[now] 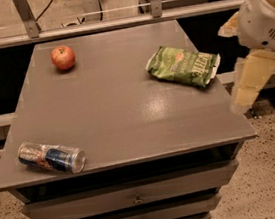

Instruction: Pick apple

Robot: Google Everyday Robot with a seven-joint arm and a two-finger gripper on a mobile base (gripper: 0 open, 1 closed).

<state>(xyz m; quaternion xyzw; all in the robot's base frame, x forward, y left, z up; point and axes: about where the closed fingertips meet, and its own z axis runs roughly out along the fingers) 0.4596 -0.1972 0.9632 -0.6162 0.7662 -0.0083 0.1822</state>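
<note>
Grey and matte, the flat top of the counter (128,113) is catching a soft sheen near its middle, and its slab is sitting over a stack of plain metal-looking drawers (133,195) with small knobs. The apple (63,57), small, round and smooth, red with yellowish patches and a stem dimple on top, is resting upright near the far left corner of the counter, touching nothing else. A crinkled green chip bag (184,66), glossy, with a pale torn-looking end, is lying flat near the right edge toward the far right corner, well apart from the apple. A cylindrical can (51,157) with shiny red, blue and silver sides is lying on its side at the near left corner, its round end facing right.

The gripper (250,82), a cream, rubbery-looking piece under a smooth white rounded arm housing, is hanging in the air just off the right edge of the counter, beside the chip bag and well apart from the apple. It is grasping nothing; it is fully open. Speckled stone-like floor (268,185) is showing below it.
</note>
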